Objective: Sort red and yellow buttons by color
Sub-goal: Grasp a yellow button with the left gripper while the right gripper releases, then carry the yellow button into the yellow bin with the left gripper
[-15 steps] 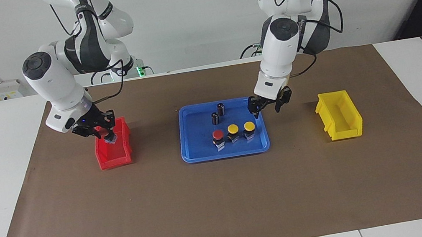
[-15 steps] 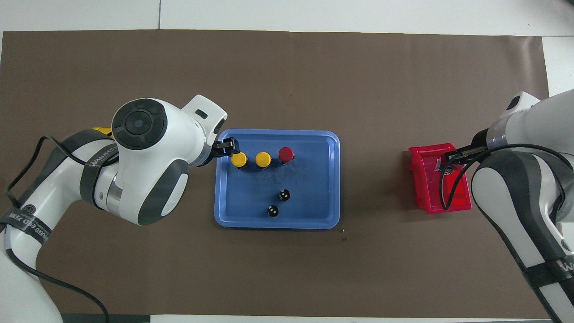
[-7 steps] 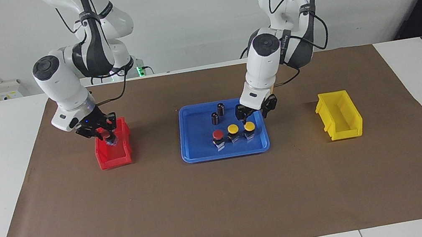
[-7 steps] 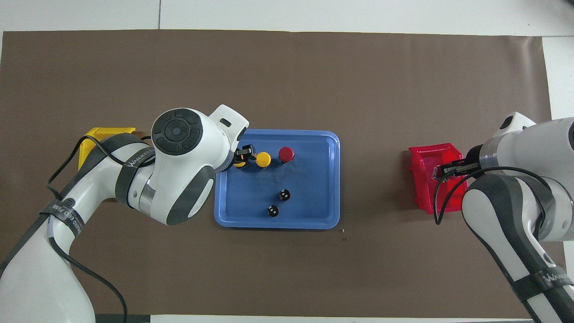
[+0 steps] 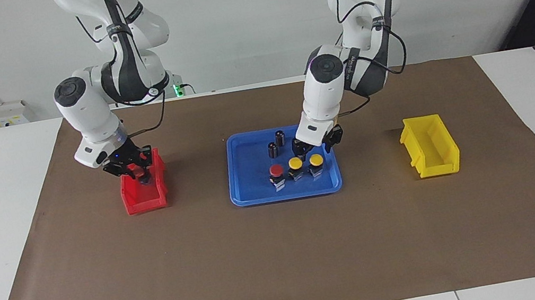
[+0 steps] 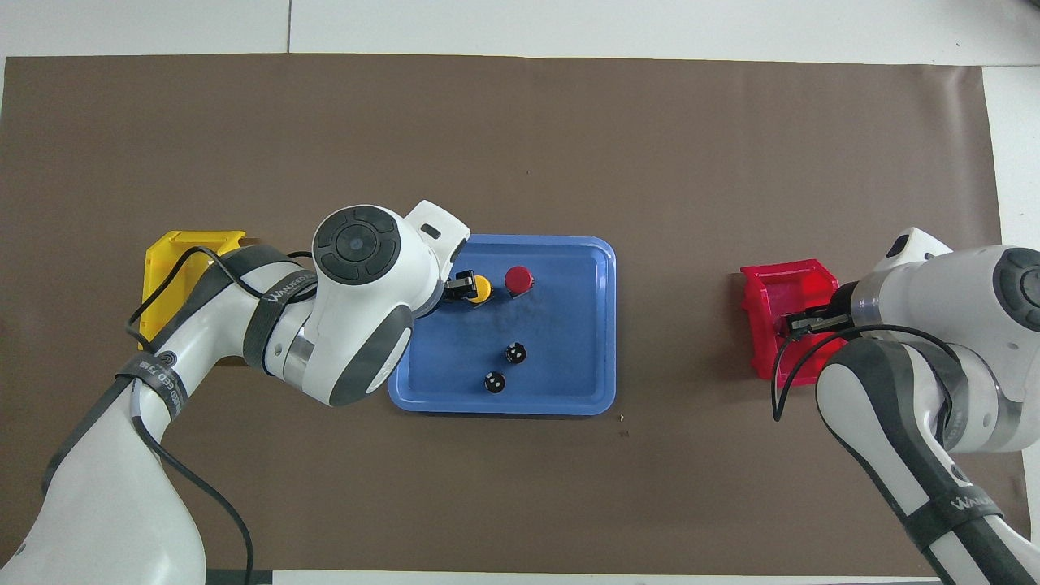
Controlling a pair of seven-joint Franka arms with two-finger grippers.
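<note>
Three buttons stand in a row in the blue tray (image 5: 285,195): a red button (image 5: 276,170) and two yellow buttons (image 5: 295,163) (image 5: 316,160). My left gripper (image 5: 314,149) is low over the yellow button at the row's end toward the left arm. It is open, its fingers apart on either side of the cap. In the overhead view the left gripper (image 6: 455,286) hides that button; the other yellow button (image 6: 479,289) and the red button (image 6: 518,279) show. My right gripper (image 5: 138,173) is down in the red bin (image 5: 144,204), shut on another red button.
Two small dark cylinders (image 5: 280,137) (image 5: 273,149) stand in the tray, nearer to the robots than the buttons. A yellow bin (image 5: 430,145) sits toward the left arm's end of the brown mat, the red bin (image 6: 780,280) toward the right arm's end.
My left gripper moved from the tray's edge to over the end yellow button, came lower, and its fingers narrowed. My right gripper came down into the red bin.
</note>
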